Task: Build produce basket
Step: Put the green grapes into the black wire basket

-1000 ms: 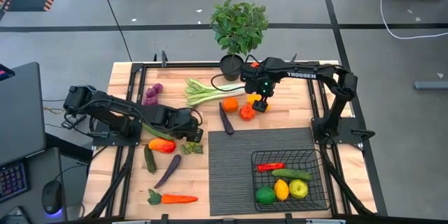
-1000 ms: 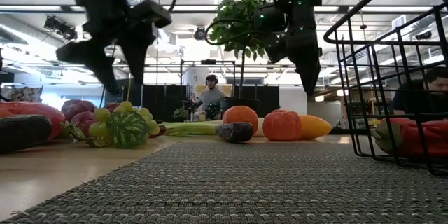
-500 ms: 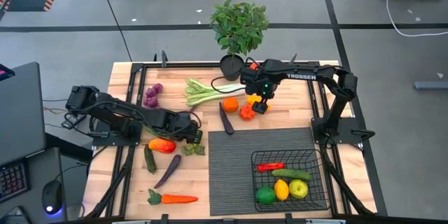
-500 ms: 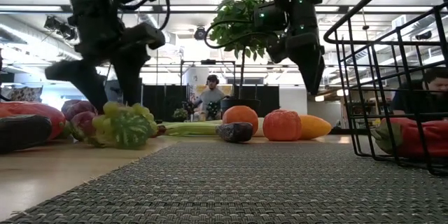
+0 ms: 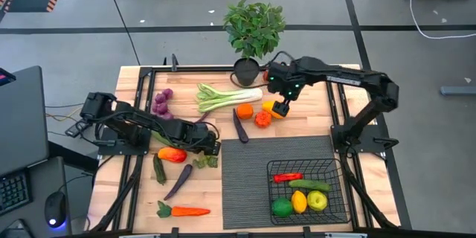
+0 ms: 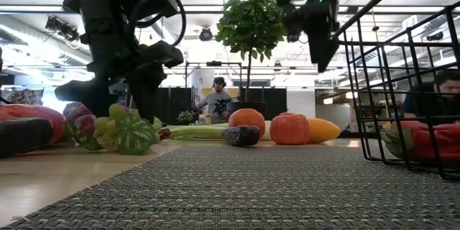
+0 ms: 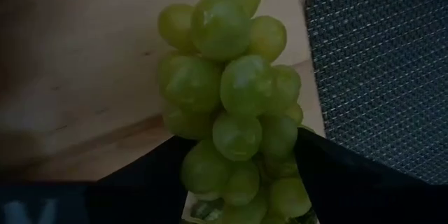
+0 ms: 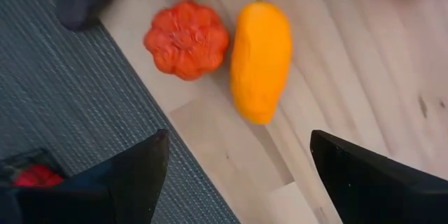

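The green grapes (image 7: 231,105) lie on the bare wood just left of the dark mat (image 5: 245,186). My left gripper (image 7: 238,189) is open and points down over them, one finger on either side of the bunch (image 6: 122,126). My right gripper (image 8: 234,175) hangs open high above a yellow pepper (image 8: 260,59) and a ribbed red-orange pepper (image 8: 185,38) at the far middle of the table, with nothing between its fingers. The black wire basket (image 5: 343,193) stands on the mat's near right corner. It holds a red chili, a cucumber, a lemon and two green fruits. My left gripper comes down from above with its two fingers (image 7: 140,189) flanking the near end of the grape bunch, which lies on the table. I cannot tell whether the fingers touch the grapes.
More produce lies on the wood: leek (image 5: 223,95), red onions (image 5: 160,100), orange (image 5: 244,111), dark eggplant (image 5: 240,126), red-yellow pepper (image 5: 172,155), small cucumber (image 5: 158,169), purple eggplant (image 5: 178,181), carrot (image 5: 184,210). A potted plant (image 5: 253,33) stands at the far edge.
My left gripper has sunk onto the green grapes, so that its fingers now stand either side of the bunch. My right gripper has risen, still open, above the yellow and red-orange peppers. The grapes have shifted slightly; no other produce has moved.
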Motion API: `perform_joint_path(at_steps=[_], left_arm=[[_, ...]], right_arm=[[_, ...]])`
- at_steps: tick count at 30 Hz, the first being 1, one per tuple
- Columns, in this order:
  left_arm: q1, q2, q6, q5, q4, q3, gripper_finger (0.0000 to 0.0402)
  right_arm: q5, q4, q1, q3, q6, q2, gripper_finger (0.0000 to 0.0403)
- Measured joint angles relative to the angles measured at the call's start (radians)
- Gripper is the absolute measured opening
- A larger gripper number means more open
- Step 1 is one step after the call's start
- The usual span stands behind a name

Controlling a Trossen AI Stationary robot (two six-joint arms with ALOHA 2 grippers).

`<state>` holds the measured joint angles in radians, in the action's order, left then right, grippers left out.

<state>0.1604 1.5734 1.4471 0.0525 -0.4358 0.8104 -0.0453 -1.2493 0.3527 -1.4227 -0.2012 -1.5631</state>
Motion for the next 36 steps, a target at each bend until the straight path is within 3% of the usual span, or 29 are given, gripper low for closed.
perform_joint_path(at_steps=[5, 11, 19, 24, 29, 36], left_arm=[[-0.001, 0.001, -0.004, 0.006, 0.033, -0.001, 0.0215], [-0.001, 0.002, -0.088, 0.002, 0.046, 0.053, 0.0134], [-0.002, -0.003, -0.448, -0.005, 0.063, 0.242, 0.0044], [-0.002, -0.003, -0.628, -0.003, 0.110, 0.393, 0.0041], [-0.002, -0.005, -0.735, 0.023, 0.295, 0.482, 0.0057], [0.001, 0.021, -0.886, 0.066, 0.577, 0.488, 0.0053]], right_arm=[[0.000, 0.004, 0.000, 0.000, -0.061, 0.121, 0.0348], [-0.018, -0.017, 0.000, 0.000, -0.180, 0.249, 0.0348], [-0.083, -0.122, -0.028, 0.000, -0.349, 0.365, 0.0348], [-0.113, -0.169, -0.091, 0.000, -0.479, 0.434, 0.0348], [-0.127, -0.176, -0.199, 0.000, -0.694, 0.528, 0.0348], [0.029, -0.157, -0.319, 0.000, -0.853, 0.623, 0.0348]])
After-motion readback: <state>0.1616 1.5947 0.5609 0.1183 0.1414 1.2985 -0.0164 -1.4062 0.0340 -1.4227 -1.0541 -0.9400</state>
